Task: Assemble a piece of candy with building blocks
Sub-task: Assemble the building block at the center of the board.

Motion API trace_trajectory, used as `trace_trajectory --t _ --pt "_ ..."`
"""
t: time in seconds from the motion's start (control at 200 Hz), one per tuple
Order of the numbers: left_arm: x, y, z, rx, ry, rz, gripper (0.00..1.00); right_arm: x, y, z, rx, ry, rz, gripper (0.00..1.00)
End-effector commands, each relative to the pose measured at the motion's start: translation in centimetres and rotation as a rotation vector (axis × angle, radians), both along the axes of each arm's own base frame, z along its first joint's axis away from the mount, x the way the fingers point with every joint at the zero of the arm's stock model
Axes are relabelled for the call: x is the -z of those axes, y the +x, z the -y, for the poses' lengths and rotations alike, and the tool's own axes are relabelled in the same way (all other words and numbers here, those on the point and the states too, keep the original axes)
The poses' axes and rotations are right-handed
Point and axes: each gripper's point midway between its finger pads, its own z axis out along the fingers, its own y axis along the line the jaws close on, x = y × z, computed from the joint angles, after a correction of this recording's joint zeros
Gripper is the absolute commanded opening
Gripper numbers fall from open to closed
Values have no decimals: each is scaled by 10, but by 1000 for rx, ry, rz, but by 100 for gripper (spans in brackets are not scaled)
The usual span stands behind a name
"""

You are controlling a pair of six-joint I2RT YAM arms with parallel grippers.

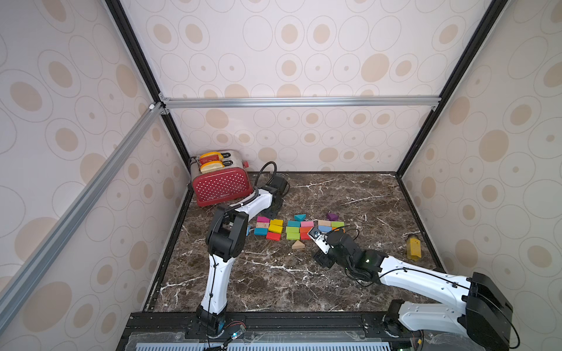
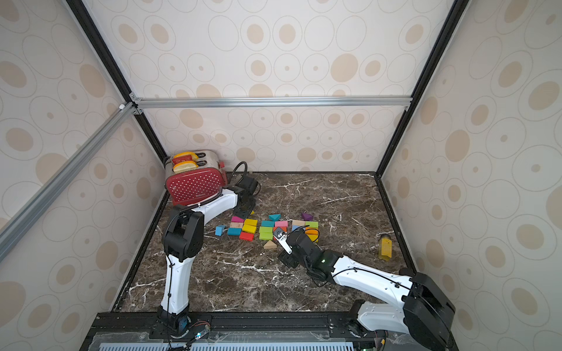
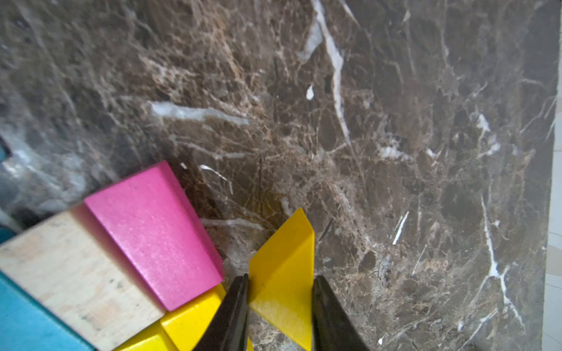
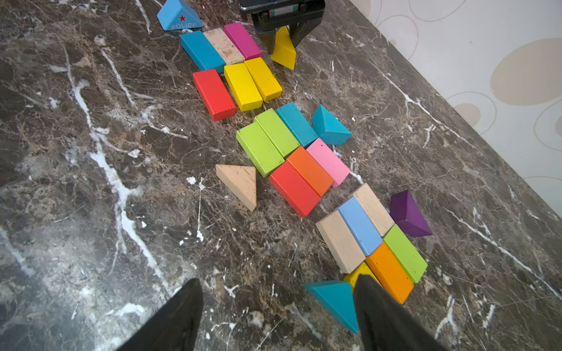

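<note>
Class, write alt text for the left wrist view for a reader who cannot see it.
The left end effector grips a yellow wedge, brown marble table behind it. A pink brick and a bare-wood brick lie together nearby.

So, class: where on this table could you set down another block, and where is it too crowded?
Free: the near marble in front of the bare-wood wedge; the far strip between the blocks and back wall; the gap before the yellow bottle. Crowded: the block band, where the left jaws hold a yellow wedge.
</note>
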Motion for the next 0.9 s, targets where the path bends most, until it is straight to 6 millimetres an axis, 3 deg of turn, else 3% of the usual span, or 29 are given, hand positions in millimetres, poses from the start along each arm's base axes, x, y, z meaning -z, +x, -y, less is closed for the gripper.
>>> trace_trajectory --t 0.0,0.2,0.666,0.806,0.891 --pt "-7 -4 -4 -27 17 9 34 6 -2 0 0 4 -20 82" --pt "-7 -7 -7 -34 25 11 39 8 -1 0 2 0 -23 82" --pt "-28 0 -8 -15 35 51 41 12 -2 -1 -3 -6 -36 82" --pt "-49 1 -11 0 48 89 41 11 -1 0 4 -6 -29 82" --pt "-72 -2 -19 11 79 122 43 6 -1 1 5 -3 -17 82"
